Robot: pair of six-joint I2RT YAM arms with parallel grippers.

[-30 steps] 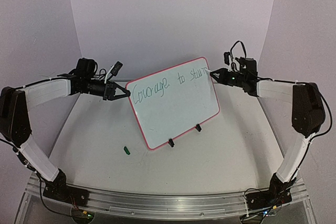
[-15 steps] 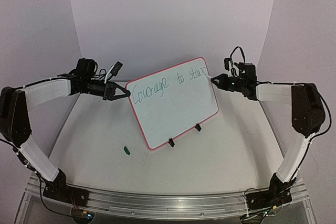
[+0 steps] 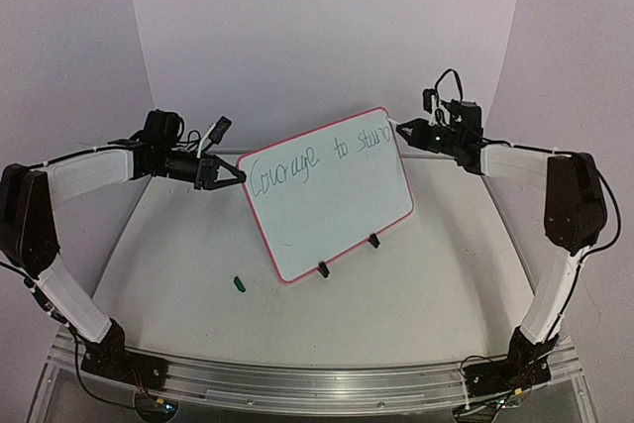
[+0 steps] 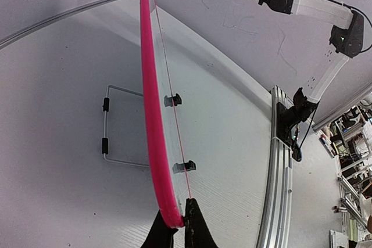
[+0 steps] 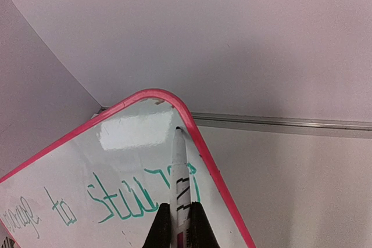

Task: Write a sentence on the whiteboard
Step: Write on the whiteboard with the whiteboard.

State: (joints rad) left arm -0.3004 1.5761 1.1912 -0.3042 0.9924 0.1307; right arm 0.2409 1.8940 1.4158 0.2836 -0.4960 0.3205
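Right wrist: glossy round-cornered whiteboard [image 5: 125, 161] (pink-rimmed).

Right wrist view: the whiteboard [image 5: 122, 161] runs off the left and bottom edges, and only its upper right corner shows. The sentence [image 5: 125, 198] is cut at lower left, first word partly lost. The end of its last visible word sits behind the marker [image 5: 179, 172]. The marker's lower barrel is hidden between the fingers of the right gripper [image 5: 180, 222], which are cropped by the bottom edge.

Left wrist view: whiteboard edge-on, writing face unreadable. Left gripper [image 4: 179, 225] cropped at bottom centre.

Top view: small green item [image 3: 239, 284], lower left of centre, too small to identify.
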